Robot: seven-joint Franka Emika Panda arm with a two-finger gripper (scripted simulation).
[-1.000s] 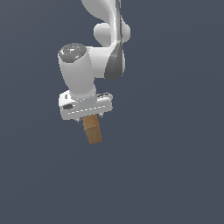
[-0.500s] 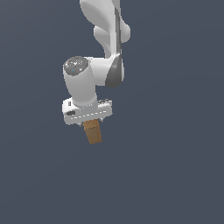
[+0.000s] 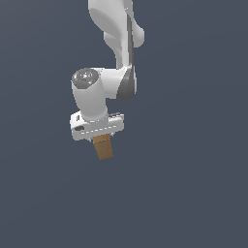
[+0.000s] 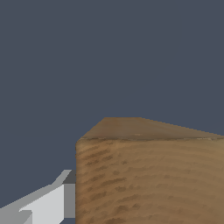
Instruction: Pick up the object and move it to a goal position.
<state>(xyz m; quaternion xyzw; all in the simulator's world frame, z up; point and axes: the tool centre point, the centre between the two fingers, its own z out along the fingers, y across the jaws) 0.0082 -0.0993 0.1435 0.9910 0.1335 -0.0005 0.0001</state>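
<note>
The object [image 3: 103, 147] is a small tan-brown wooden block that sticks out below the white gripper [image 3: 101, 140] in the exterior view, slightly tilted. The gripper is shut on the object, and its fingers are hidden behind the block and the hand. Up close in the wrist view, the object [image 4: 148, 175] fills the lower right, with one grey-white finger [image 4: 48, 203] pressed against its side. The block stands on the surface with only plain dark grey around it.
The white arm [image 3: 116, 43] rises from the gripper toward the top of the exterior view. Everything else is a uniform dark grey background with no other objects or edges visible.
The arm has shifted a little downward and toward the exterior view's right. The gripper has come down around the block.
</note>
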